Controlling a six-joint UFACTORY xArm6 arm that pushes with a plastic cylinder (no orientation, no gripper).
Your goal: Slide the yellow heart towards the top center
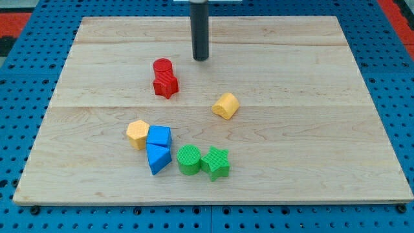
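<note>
The yellow heart (226, 105) lies near the middle of the wooden board (310, 129), a little right of centre. My tip (201, 59) rests near the view's top centre, above and left of the heart and well apart from it. A red cylinder (162, 66) and a red star-like block (166, 85) sit together just left of and below my tip, not touching it.
A yellow hexagon (137, 133), a blue cube-like block (159, 136) and a blue triangle (158, 158) cluster at lower left. A green cylinder (189, 159) and a green star (216, 162) sit beside them. Blue pegboard surrounds the board.
</note>
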